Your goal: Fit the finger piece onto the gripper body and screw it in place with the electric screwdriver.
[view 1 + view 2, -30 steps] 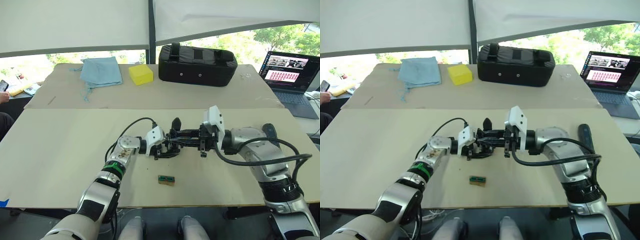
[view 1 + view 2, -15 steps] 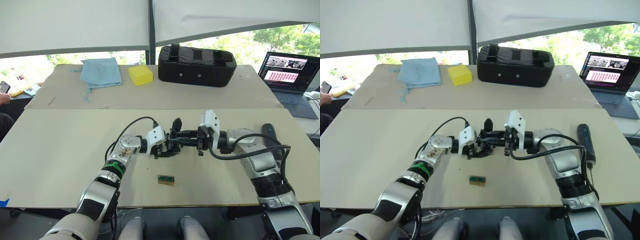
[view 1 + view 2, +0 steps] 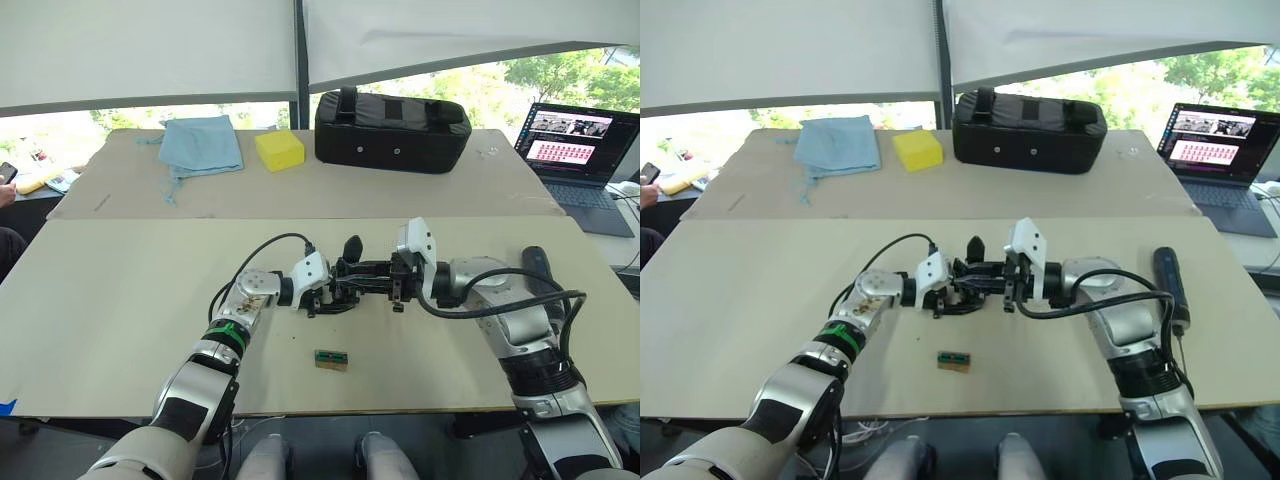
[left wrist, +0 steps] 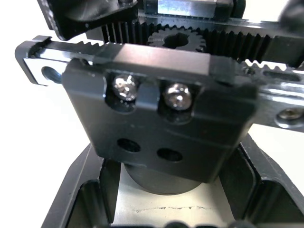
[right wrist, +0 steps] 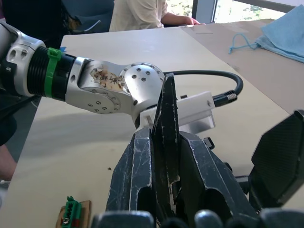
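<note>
The gripper body [image 3: 340, 290] is a chunky black mechanism held just above the table's middle, with one pointed black finger [image 3: 352, 247] sticking up. My left gripper [image 3: 320, 293] is shut on it; the left wrist view shows its toothed racks and two screws [image 4: 147, 92] up close. My right gripper [image 3: 385, 281] comes in from the right and is shut on the finger piece [image 5: 167, 118], a thin pointed black blade standing between its fingers right against the body. The electric screwdriver [image 3: 1169, 283] lies on the table at the right, behind my right forearm.
A small green connector on a brown block [image 3: 332, 358] lies near the front edge. At the back stand a large black case [image 3: 392, 130], a yellow block [image 3: 281, 148] and a blue cloth [image 3: 203, 143]. A laptop [image 3: 580, 150] sits far right. A person [image 5: 152, 14] sits beyond the table.
My right gripper with the finger piece has moved left, closer against the gripper body, and the right elbow has drawn in. The left gripper holds the body in the same place.
</note>
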Robot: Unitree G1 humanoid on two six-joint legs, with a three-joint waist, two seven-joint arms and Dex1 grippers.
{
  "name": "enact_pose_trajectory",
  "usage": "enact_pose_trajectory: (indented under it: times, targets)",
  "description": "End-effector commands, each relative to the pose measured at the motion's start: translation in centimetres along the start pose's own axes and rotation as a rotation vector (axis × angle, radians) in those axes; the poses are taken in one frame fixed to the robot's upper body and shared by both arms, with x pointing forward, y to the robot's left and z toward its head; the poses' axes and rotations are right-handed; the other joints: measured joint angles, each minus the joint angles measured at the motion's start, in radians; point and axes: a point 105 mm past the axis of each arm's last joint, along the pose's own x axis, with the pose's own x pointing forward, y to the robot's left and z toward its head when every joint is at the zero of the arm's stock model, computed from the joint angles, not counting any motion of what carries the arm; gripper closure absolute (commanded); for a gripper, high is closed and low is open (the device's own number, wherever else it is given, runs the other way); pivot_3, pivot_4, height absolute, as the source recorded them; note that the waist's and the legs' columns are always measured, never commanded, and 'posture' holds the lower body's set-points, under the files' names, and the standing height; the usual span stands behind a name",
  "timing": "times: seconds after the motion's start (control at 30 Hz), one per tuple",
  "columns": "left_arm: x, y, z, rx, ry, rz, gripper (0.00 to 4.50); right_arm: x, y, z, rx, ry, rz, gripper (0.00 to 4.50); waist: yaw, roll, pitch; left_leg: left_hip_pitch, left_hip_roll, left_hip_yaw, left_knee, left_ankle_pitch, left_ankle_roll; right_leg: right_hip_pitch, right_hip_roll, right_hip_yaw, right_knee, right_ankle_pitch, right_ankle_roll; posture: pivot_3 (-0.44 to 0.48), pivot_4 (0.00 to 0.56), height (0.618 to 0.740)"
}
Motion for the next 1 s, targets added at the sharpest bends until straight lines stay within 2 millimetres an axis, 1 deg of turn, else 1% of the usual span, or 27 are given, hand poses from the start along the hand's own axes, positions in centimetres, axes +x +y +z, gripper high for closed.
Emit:
enact_pose_trajectory:
  times: [0.03,0.17,0.4,0.5,0.73,1.0]
  targets:
    - [-0.2,0.1,-0.3,0.001,0.020,-0.001,2.17,-0.1,0.1,1.0,-0.027,-0.032,0.002,4.16,0.000,0.000,0.000,0.000,0.000,0.000,0.000,0.000,0.000,0.000,0.000,0.000,0.000,0.000,0.000,0.000,0.150,0.740]
    - [-0.3,0.1,-0.3,0.001,0.018,-0.003,2.17,-0.1,0.2,0.6,-0.021,-0.015,0.009,4.16,0.000,0.000,0.000,0.000,0.000,0.000,0.000,0.000,0.000,0.000,0.000,0.000,0.000,0.000,0.000,0.000,0.150,0.740]
    - [-0.3,0.2,-0.1,0.001,0.011,-0.001,2.17,-0.8,0.1,-3.1,0.050,0.111,0.008,4.16,0.000,0.000,-0.001,0.001,0.000,0.000,0.000,0.000,0.000,0.001,0.000,0.000,0.000,0.000,0.000,0.000,0.150,0.740]
    - [-0.3,0.1,-0.1,0.000,0.011,-0.004,2.17,-1.0,-0.3,-3.9,0.071,0.120,-0.019,4.16,0.000,-0.001,-0.001,0.001,0.000,0.000,0.000,0.000,0.000,0.001,0.000,0.000,0.000,0.000,0.000,0.000,0.150,0.740]
    - [-0.5,0.1,-0.3,-0.001,0.014,-0.006,2.17,-1.0,-1.3,-4.1,0.098,0.108,-0.052,4.16,-0.001,-0.001,-0.003,0.002,0.000,0.000,0.000,0.000,0.000,0.002,0.000,0.000,0.000,0.000,0.000,0.000,0.150,0.740]
    - [-0.5,0.2,-0.2,0.005,0.011,-0.002,2.17,-0.3,-1.4,-4.4,0.113,0.114,-0.021,4.16,-0.003,-0.001,-0.004,0.005,0.001,0.001,0.000,0.000,0.000,0.004,0.001,0.001,0.000,0.000,0.000,0.000,0.150,0.740]
